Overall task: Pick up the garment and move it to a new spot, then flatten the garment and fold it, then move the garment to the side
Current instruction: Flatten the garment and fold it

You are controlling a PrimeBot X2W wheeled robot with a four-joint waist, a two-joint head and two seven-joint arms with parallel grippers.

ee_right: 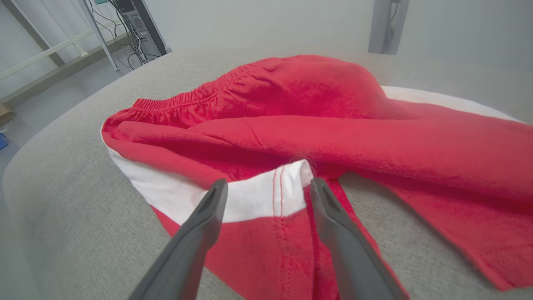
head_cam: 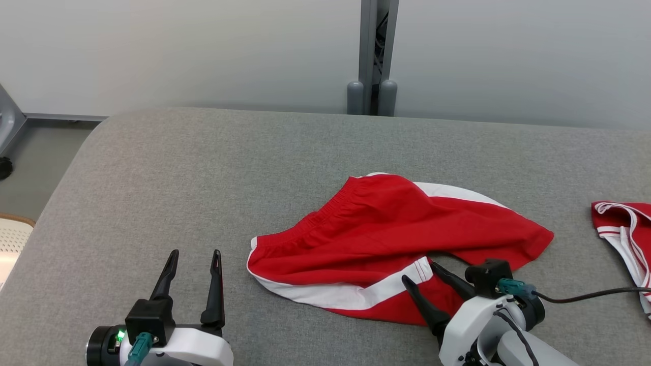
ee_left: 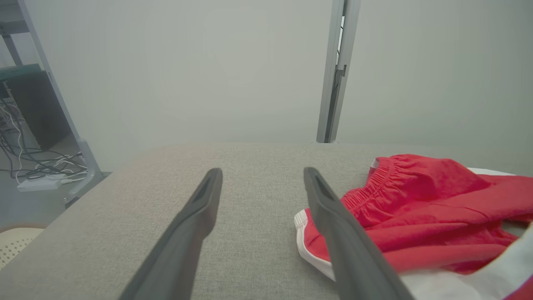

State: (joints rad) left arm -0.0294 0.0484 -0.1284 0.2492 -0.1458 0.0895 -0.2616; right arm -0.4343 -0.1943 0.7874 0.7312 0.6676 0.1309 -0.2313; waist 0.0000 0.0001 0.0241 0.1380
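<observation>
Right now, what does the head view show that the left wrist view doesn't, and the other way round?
Head view adds: the right gripper, open, fingertips over the near leg hem of the red shorts, and a second red-and-white garment at the right edge of the picture.
Left wrist view adds: cables on the floor beside a metal frame, off the table's left end.
Both share: the red shorts, the left gripper open over bare grey table, and the grey post behind.

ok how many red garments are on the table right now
2. The red shorts lie crumpled in the middle; a second red-and-white garment sits at the head view's right edge, partly cut off, so more may lie out of frame.
</observation>
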